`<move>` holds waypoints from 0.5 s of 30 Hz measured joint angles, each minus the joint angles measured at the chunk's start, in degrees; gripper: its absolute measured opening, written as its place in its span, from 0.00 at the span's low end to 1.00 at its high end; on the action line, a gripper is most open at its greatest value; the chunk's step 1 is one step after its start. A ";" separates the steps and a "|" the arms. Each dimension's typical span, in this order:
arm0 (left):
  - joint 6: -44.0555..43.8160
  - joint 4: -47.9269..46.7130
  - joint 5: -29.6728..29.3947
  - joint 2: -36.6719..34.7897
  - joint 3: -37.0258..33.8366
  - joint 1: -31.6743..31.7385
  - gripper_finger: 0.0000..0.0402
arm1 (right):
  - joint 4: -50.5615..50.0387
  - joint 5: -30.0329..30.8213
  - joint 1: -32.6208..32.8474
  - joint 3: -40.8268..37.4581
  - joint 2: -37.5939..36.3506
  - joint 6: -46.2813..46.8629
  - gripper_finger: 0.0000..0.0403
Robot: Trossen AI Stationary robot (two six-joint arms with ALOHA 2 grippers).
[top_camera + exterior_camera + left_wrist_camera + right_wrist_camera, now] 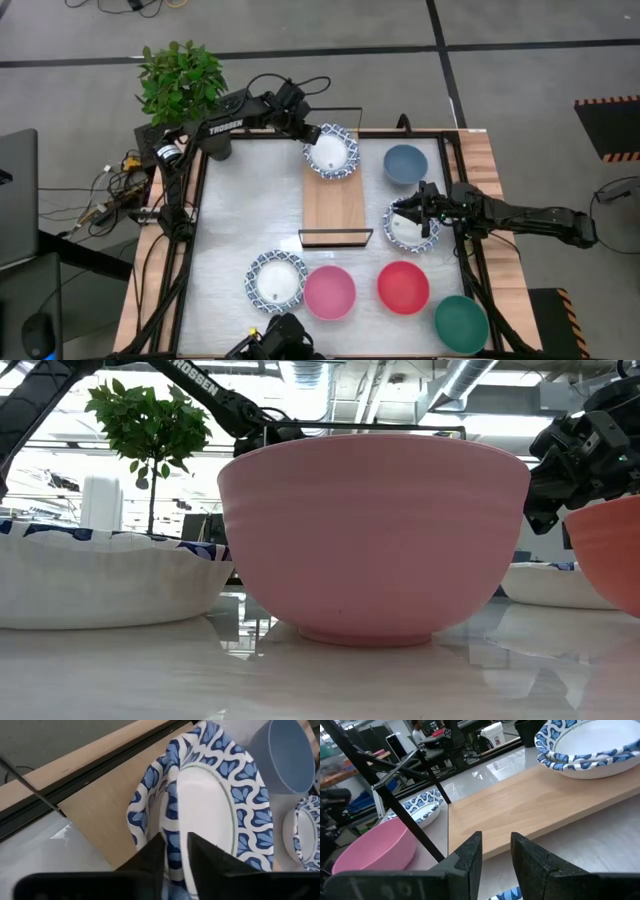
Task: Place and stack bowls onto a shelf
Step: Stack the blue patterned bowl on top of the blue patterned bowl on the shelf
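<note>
Two white bowls with blue patterned rims (331,153) sit nested on the far end of the light-wood shelf (335,205); the right wrist view shows both rims (555,755). My left gripper (313,135) is shut on the upper one's rim. My right gripper (408,207) is open and hovers above a third white-and-blue bowl (412,230), which stands on the table right of the shelf; its fingers (496,847) point toward the shelf. A fourth patterned bowl (277,281), the pink (329,292), red (403,287), green (461,323) and slate-blue (405,163) bowls stand on the table. My left gripper (176,845) pinches the upper bowl's patterned rim (172,817) on its far-left side, one finger inside the bowl and one outside. The fingers come slanting down from the table's far left. The bowl sits nested in the bowl below it on the shelf.
A potted plant (182,80) stands beyond the far-left corner. Black wire frames (336,237) rise at both short ends of the shelf. The near half of the board is bare. The green bowl sits at the near-right corner, by the wooden side rail (492,180).
</note>
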 joint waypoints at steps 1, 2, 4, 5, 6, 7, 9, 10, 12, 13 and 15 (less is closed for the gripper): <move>0.03 0.01 0.15 0.00 0.00 0.00 0.19 | 0.00 0.00 0.00 0.01 0.00 0.40 0.32; 0.22 0.15 0.73 0.00 0.00 0.00 0.22 | 0.00 0.00 0.00 0.02 0.00 0.61 0.32; 0.46 0.90 2.27 0.00 0.00 0.00 0.27 | 0.00 -0.02 0.00 0.02 0.00 0.92 0.32; 0.46 1.22 2.94 0.00 0.00 0.00 0.30 | 0.00 0.00 0.00 0.00 0.00 1.03 0.32; 0.48 1.81 3.40 0.00 0.00 -0.02 0.33 | 0.00 0.00 0.00 0.02 0.00 1.01 0.32; 0.46 2.57 4.04 0.00 0.00 -0.02 0.35 | 0.00 0.00 0.00 0.01 0.00 1.02 0.32; 0.40 3.67 5.42 0.00 0.00 -0.02 0.40 | 0.00 0.00 0.00 0.02 0.00 1.01 0.32; 0.16 3.81 5.89 0.00 0.00 -0.02 0.42 | 0.00 0.00 0.00 0.02 0.00 1.01 0.32; -0.08 3.30 6.12 -0.07 0.00 0.12 0.46 | 0.00 -0.01 0.00 0.00 0.00 1.03 0.32; 0.30 3.17 6.18 -0.13 0.00 0.15 0.47 | 0.00 0.00 0.00 0.00 0.00 1.11 0.32; 1.43 2.94 5.95 -0.40 0.00 0.25 0.49 | 0.00 -0.02 0.00 0.02 0.00 1.49 0.32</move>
